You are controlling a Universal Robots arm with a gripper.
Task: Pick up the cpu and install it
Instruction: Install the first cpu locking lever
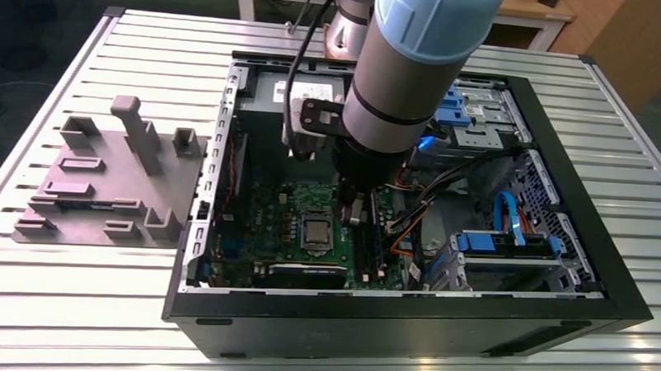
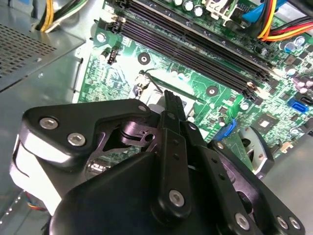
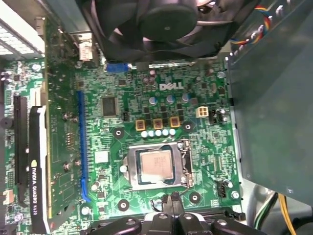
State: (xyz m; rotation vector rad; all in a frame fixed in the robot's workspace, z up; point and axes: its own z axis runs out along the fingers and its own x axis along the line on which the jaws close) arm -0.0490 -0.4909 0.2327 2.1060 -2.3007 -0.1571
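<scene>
The cpu lies flat in its socket on the motherboard; the gripper hovers just beside the socket's edge. Its fingers are pressed together, holding nothing; the fan looms close by.

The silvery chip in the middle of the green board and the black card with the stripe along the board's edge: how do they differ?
The cpu is small, square and silvery; the graphics card is long, narrow and black with a pale stripe. The cpu lies flat inside a metal socket frame, while the card stands on edge in a slot. The cpu sits close to the gripper; the card is off toward the board's edge. Both are mounted on the green motherboard.
</scene>
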